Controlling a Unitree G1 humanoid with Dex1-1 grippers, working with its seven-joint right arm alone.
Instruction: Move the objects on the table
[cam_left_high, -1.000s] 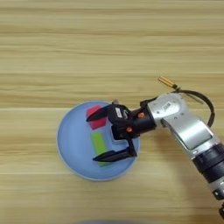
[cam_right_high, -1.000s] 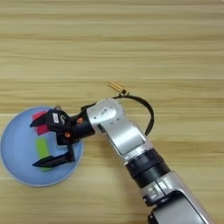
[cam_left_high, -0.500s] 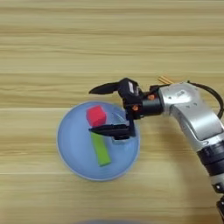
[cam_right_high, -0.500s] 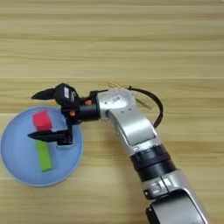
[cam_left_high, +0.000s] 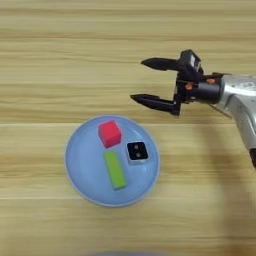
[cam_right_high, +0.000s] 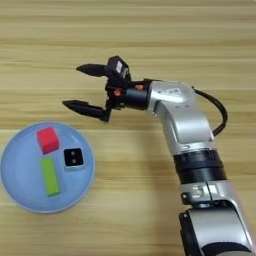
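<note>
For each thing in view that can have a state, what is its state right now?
Gripper: open, empty, above the bare table, beyond the plate.
Plate: holds all three blocks.
Red cube: on the plate.
White cube: on the plate, black face up.
Green bar: lying flat on the plate.

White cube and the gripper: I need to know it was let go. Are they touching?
Apart. The left eye view shows bare table between the open right gripper and the white cube, which sits on the blue plate.

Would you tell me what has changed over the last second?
The right gripper lifted off the blue plate and drew back up and right, open and empty. The white cube it left now shows on the plate. The red cube and green bar stayed put.
</note>
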